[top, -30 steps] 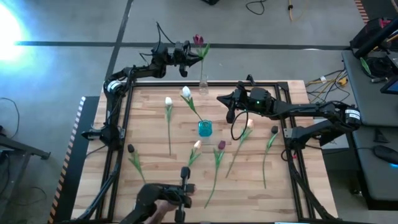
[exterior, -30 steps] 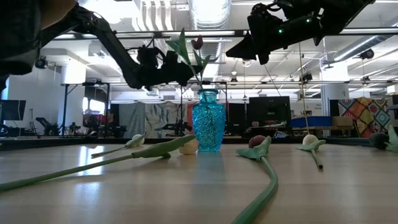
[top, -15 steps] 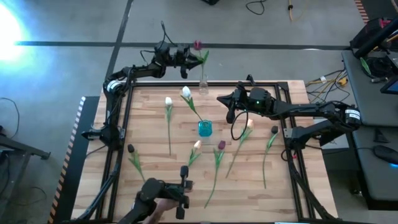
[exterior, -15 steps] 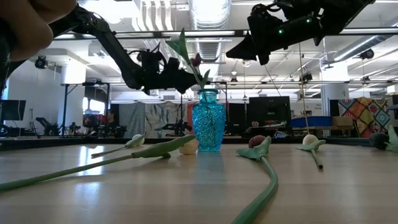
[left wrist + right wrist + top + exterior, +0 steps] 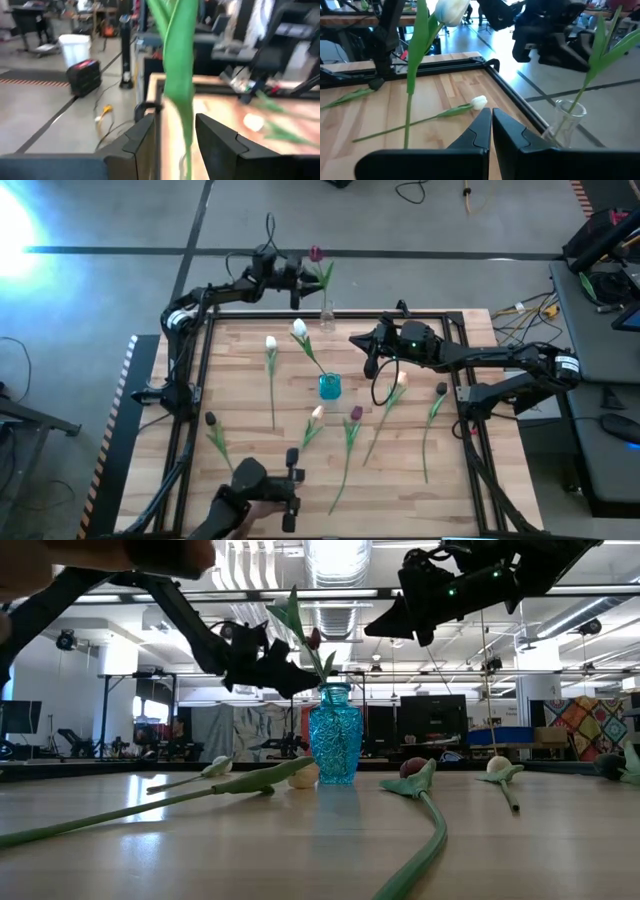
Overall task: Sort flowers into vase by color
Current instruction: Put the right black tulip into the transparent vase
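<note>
Maroon tulip stands in clear glass vase at table's far edge; white tulip in blue vase. Left gripper beside maroon stem, fingers parted, grasping nothing. Right gripper above table, fingers closed together, empty. About seven tulips lie unsorted.

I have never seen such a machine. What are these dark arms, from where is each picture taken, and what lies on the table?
Two robot arms work at a wooden table. One picture looks down from above, one looks level across the tabletop, and two come from cameras on the arms' wrists. Loose tulips lie around a blue vase. At the far edge, a maroon tulip stands in a clear vase. The left tool is at its leaf, fingers apart. The right tool hangs shut above the table, holding nothing.
</note>
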`<state>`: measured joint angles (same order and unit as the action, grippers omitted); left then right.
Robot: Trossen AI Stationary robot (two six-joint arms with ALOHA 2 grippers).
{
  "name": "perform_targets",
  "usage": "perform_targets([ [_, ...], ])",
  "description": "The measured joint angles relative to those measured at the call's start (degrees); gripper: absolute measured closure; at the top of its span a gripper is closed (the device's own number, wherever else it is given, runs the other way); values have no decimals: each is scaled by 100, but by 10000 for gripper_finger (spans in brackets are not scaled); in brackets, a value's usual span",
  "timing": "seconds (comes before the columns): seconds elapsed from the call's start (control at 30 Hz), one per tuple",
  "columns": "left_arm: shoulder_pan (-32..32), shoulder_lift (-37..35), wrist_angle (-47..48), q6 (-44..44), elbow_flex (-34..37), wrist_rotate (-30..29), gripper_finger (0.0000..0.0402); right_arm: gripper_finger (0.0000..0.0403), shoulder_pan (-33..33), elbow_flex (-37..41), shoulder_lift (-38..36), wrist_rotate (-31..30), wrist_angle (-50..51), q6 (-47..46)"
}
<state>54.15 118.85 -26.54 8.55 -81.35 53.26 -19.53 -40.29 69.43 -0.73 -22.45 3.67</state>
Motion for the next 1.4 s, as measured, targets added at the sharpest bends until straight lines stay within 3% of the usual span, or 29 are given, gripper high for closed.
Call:
perform_targets([
  [0.17,0,-609,453,848,669,-604,274,394,2,0,-1,-85,0,89],
  [0.37,2,-1642,-99,1011,2130,-1230,274,394,4,0,-91,-85,139,212],
  [0.53,-48,-2578,-585,506,3418,-1660,274,394,17,-98,-531,-311,1533,136],
  [0.63,-147,-3182,-793,379,4171,-1735,274,394,102,-244,-837,-698,2790,-396],
  [0.77,-383,-3966,-1142,242,5109,-2282,275,394,258,-282,-1096,-1324,4436,-1319],
  [0.93,-753,-4746,-1520,-172,6027,-2811,283,394,457,-244,-1156,-1449,6169,-2806],
  [1.17,-1064,-5220,-2106,-634,6966,-3353,296,388,846,-155,-838,-1445,7070,-4102],
  [1.4,-1062,-5321,-2468,-789,7426,-3489,297,336,1053,-153,-412,-1437,7732,-5729],
])
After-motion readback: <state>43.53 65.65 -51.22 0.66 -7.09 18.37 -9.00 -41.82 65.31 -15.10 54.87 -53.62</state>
